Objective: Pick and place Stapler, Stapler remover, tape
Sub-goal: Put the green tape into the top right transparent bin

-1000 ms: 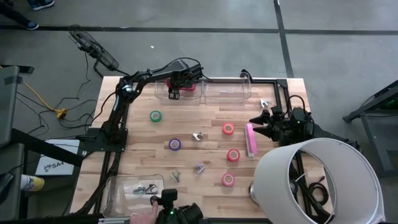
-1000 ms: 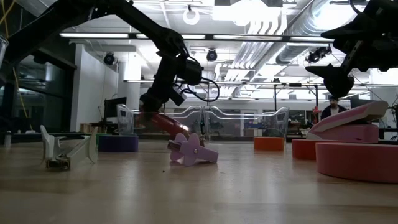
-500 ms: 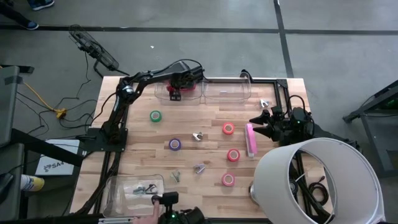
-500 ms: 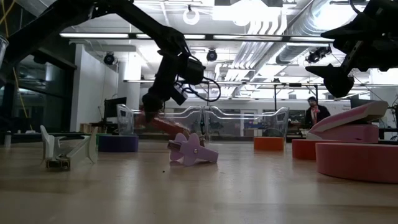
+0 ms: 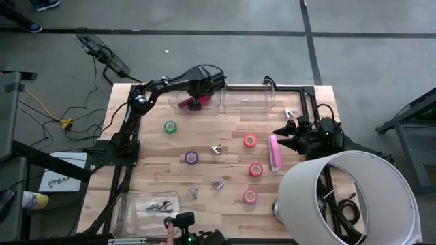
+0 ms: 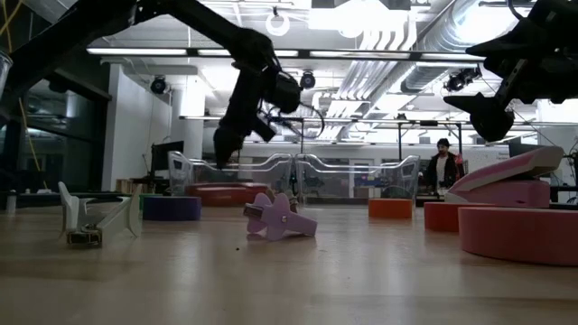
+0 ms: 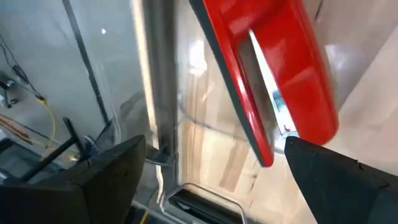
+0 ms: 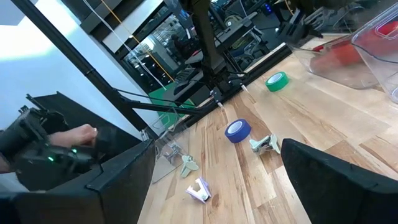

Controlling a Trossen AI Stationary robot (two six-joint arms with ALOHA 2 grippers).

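Left pincer [image 5: 197,94] open above red stapler [image 5: 188,103] lying in clear bin [image 5: 178,96]. Right pincer [image 5: 291,136] open, idle near pink stapler [image 5: 274,152].

Five rolls of tape [image 5: 250,141] are counted on the surface [image 5: 225,129]: one green roll [image 5: 170,126], one purple roll [image 5: 192,158] and three red-pink rolls [image 5: 255,169]. Two staplers are seen, a red stapler [image 5: 189,102] and a pink stapler [image 5: 274,153]. Three staple removers [image 5: 216,149] are counted lying loose in the middle of the surface; more small pieces are gathered in one container and cannot be counted. Three clear containers [image 5: 248,101] are present. Two arms are seen, and one person [image 6: 442,167] is made out in the room behind.
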